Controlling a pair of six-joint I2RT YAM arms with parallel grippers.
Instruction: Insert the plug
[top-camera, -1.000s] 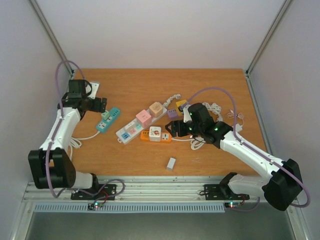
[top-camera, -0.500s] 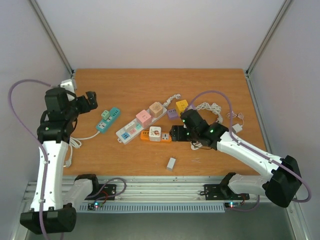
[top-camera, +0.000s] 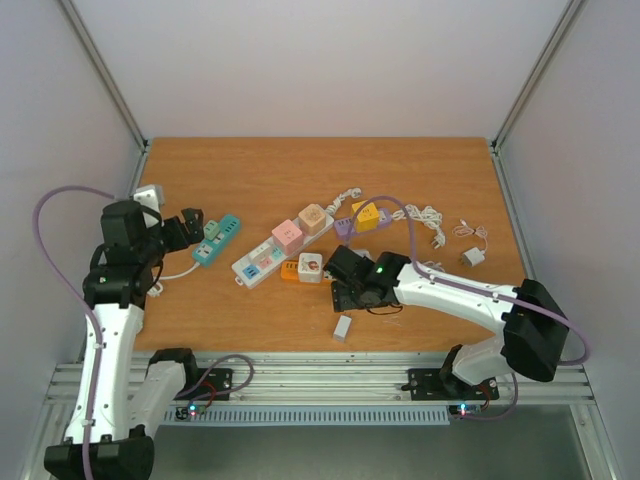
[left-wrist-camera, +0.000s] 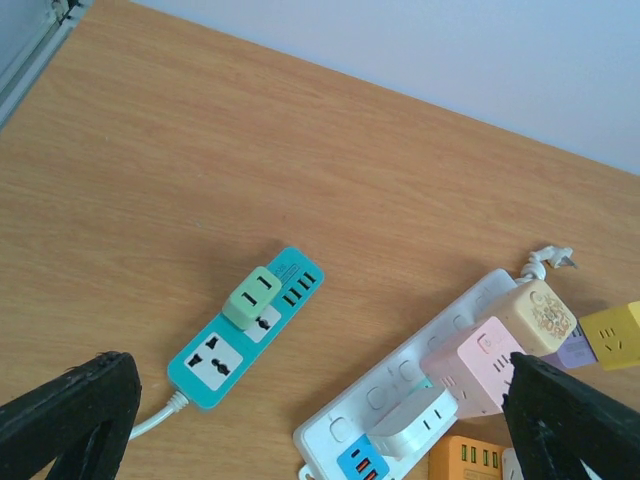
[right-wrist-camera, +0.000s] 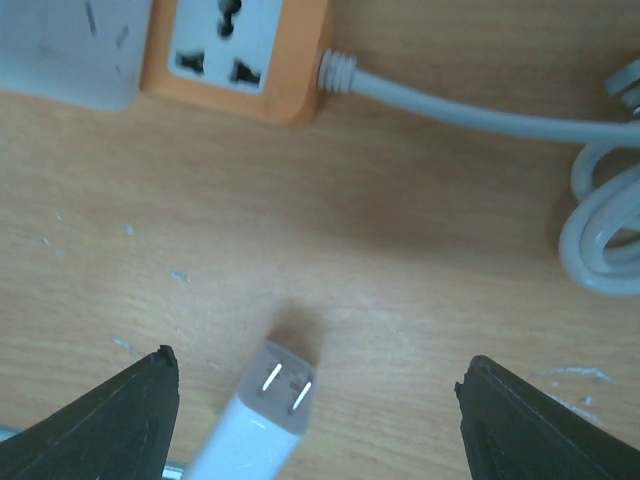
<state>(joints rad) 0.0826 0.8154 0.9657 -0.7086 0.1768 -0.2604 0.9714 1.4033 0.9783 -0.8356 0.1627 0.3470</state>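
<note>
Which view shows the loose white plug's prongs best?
Right wrist: the white plug sits close up between the fingers of the open right gripper, both prongs clear. Top external shows it only as a small white block by that gripper. Left wrist misses it.

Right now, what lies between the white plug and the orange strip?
Only bare table with faint scuffs. The right wrist view shows it: the plug and the strip lie apart.
</note>
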